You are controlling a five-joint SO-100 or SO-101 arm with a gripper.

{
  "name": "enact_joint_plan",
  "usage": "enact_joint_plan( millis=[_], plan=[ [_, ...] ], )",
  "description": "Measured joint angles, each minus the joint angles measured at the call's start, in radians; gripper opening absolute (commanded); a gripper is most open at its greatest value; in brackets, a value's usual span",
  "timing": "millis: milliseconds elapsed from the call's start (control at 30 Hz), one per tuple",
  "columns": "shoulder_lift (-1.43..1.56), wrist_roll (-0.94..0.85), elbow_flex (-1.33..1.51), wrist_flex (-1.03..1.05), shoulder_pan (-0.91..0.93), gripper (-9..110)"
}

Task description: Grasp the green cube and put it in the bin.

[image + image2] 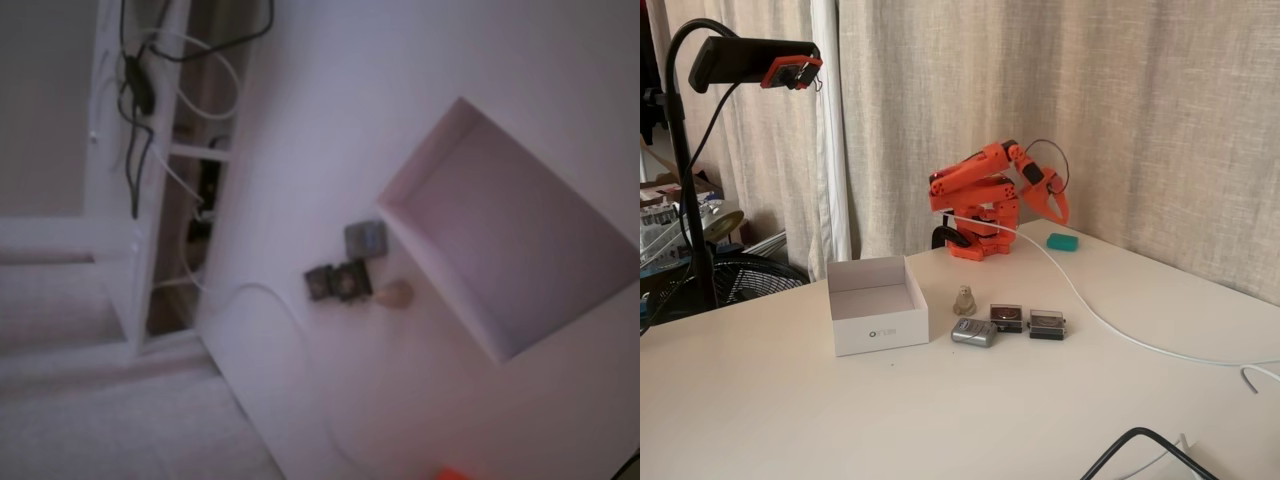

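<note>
An orange robot arm sits folded at the back of a white desk (1120, 340). Its end effector (1055, 205) hangs above a small green cube (1063, 242), clear of it and holding nothing; it is shut. The cube lies flat near the arm's base, its longer side running roughly left to right in this fixed view. The white bin (878, 318) stands well apart, nearer the camera. Risks, as a judgement: a white cable (1090, 310) crossing the carry path could snag, and the cube could slip.
</note>
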Motion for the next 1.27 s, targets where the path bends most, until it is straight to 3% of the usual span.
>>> enact_joint_plan(
  millis=[333,600,767,867,1000,1267],
  plan=[
    [-0.597,0.0,-0.607,-0.118,0.051,11],
    [-0.868,0.0,-0.871,-0.072,0.067,13],
    [-0.954,0.0,-0.982,0.02,0.009,31],
    [-0.96,0.0,-0.994,0.17,-0.038,53],
    [-0.991,0.0,-0.982,0.364,-0.1,58],
    [-1.014,0.0,-0.85,0.221,-0.084,83]
  ],
)
